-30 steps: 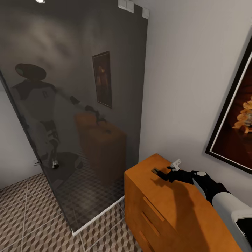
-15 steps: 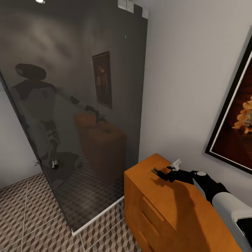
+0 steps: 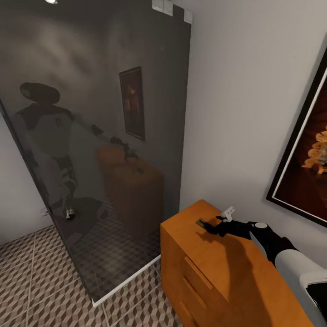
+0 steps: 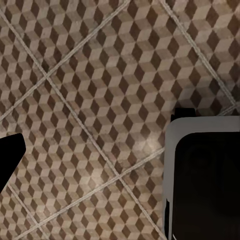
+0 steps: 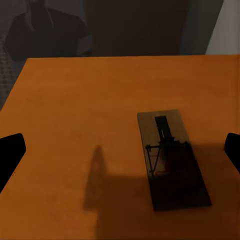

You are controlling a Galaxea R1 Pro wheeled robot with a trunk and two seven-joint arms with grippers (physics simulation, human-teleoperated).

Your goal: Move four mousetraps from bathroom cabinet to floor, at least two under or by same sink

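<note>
Lying flat on the cabinet [image 5: 75, 125] — mousetrap [image 5: 170, 157] between the spread right jaws.

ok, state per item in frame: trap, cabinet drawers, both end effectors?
mousetrap: flat on the cabinet top, not gripped
cabinet: visible drawer fronts shut
right end effector: open, over the mousetrap, fingers wide apart
left end effector: aimed at the bathroom floor, holds nothing visible; open or shut unclear

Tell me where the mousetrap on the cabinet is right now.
The mousetrap lies flat on the orange cabinet top near its back end by the wall, in the head view just ahead of the open right gripper, between its fingertips in the right wrist view.
</note>
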